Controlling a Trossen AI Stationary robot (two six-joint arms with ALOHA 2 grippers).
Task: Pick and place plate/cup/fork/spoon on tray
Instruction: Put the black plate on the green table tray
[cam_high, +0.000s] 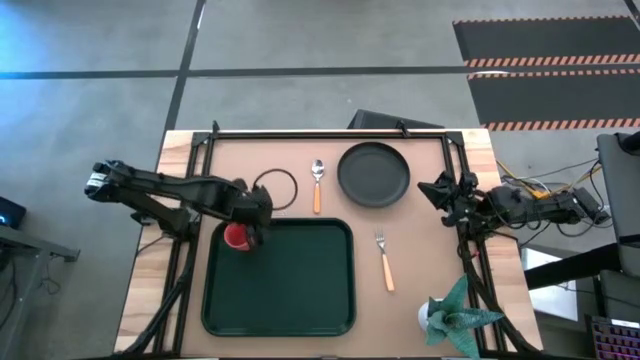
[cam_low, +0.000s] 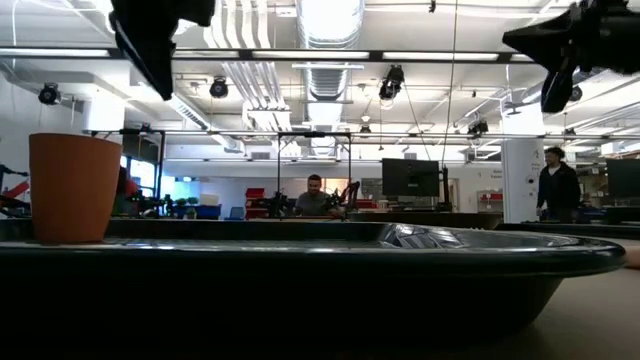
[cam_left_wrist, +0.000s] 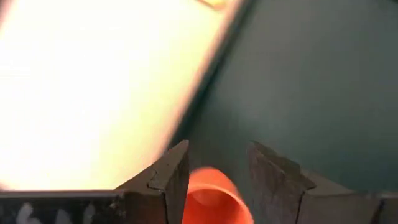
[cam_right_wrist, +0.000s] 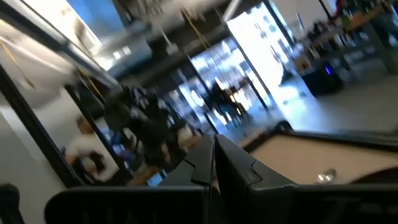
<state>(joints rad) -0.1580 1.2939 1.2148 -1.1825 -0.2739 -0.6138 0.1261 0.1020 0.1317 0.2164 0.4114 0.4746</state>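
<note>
Cup (cam_high: 236, 237) in tray (cam_high: 300, 290), far-left corner. Spoon (cam_high: 317, 183) and plate (cam_high: 373, 174) behind tray on surface (cam_high: 420, 270), spoon left of plate. Fork (cam_high: 384, 262) just right of tray. Plant (cam_high: 452, 315) at near-right corner.

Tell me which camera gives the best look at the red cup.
The low view: the cup stands upright and whole on the tray, side on. The high view shows only part of it, under the left gripper. The left wrist view catches its rim between the open fingers. The right wrist view misses it.
</note>
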